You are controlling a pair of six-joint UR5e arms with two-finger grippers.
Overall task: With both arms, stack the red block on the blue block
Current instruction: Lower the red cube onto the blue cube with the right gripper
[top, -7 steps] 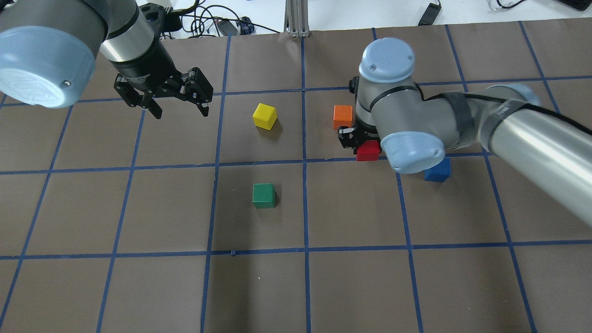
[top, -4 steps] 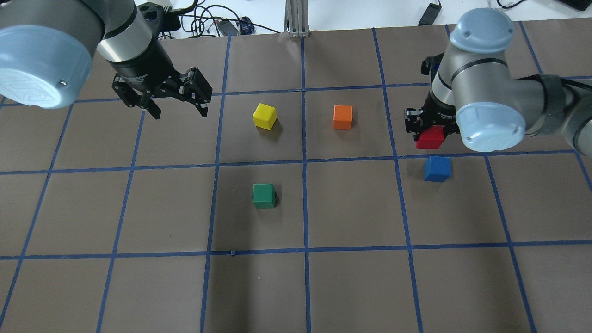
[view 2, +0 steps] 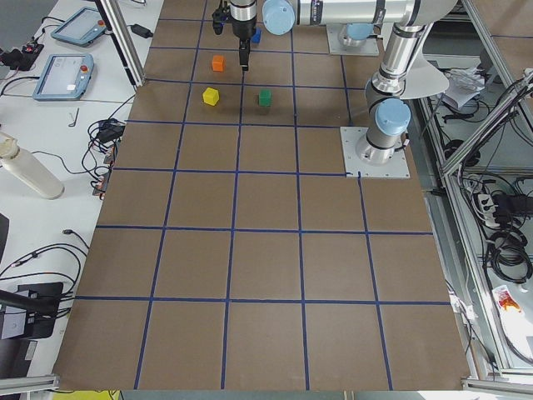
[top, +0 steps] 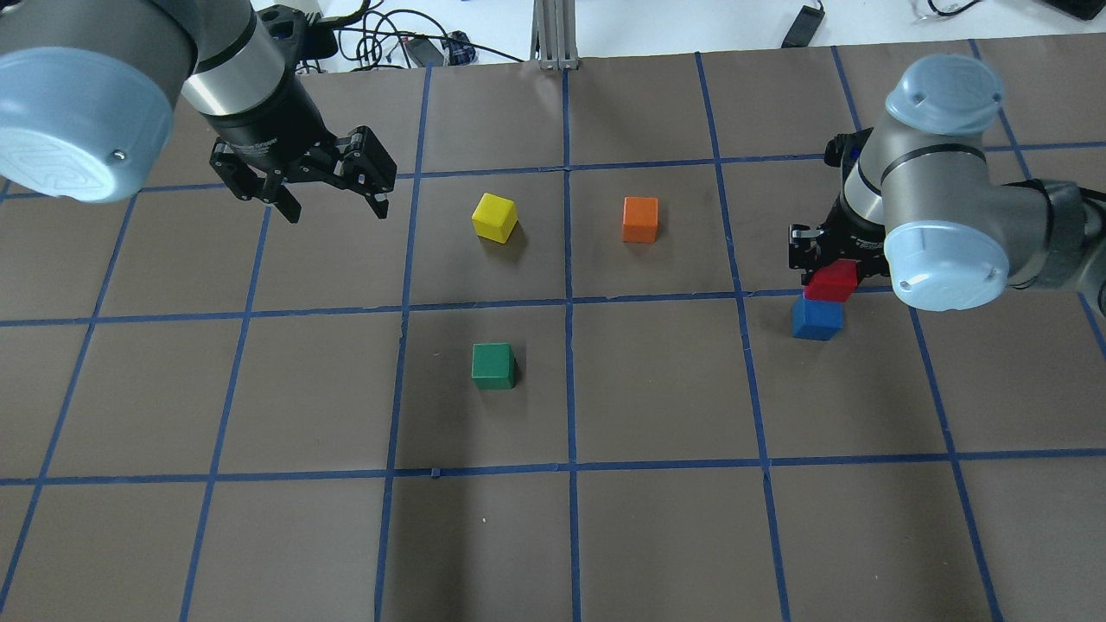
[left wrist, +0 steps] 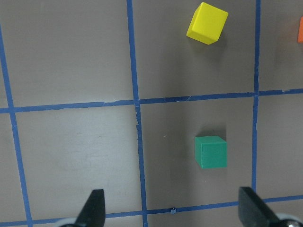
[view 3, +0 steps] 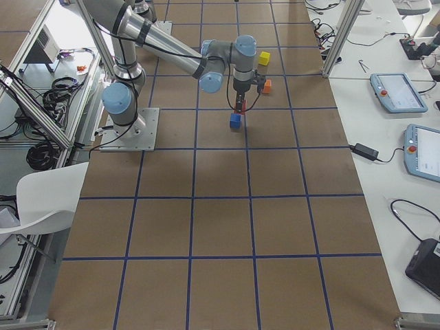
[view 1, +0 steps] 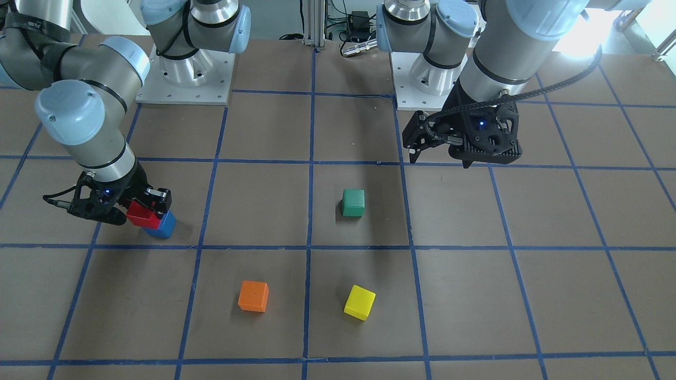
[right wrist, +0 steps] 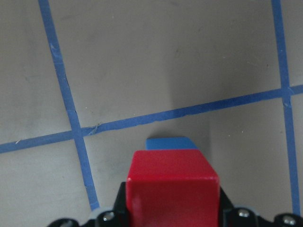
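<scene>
Overhead exterior shows the right claw [top: 825, 266] at the right of the frame, closed on the red block [top: 831, 283] with a finger against each of two opposite faces. The red block is above the blue block [top: 816, 319] and overlaps its upper edge in this view. The blue block stands on the brown surface [top: 657, 518], just below a horizontal line of blue tape.

In the right wrist-mounted view the red block fills the lower middle of the frame between the fingers. Only a thin strip of the blue block's top shows just above it, so the two are nearly lined up. The front-facing view has the pair at the left of the frame, the red block set slightly up and to the left of the blue one. No view makes clear whether the red block touches the blue block or hangs just over it.

The left claw [top: 337, 203] hovers at the upper left of the overhead frame, spread wide and holding nothing. Its wrist view shows the two fingertips [left wrist: 94, 208] in the bottom corners with bare surface between them.

A yellow block [top: 494, 216] and an orange block [top: 640, 218] lie near the upper middle of the overhead frame. A green block [top: 492, 364] lies below the yellow one, and all three are well apart from the stack.
</scene>
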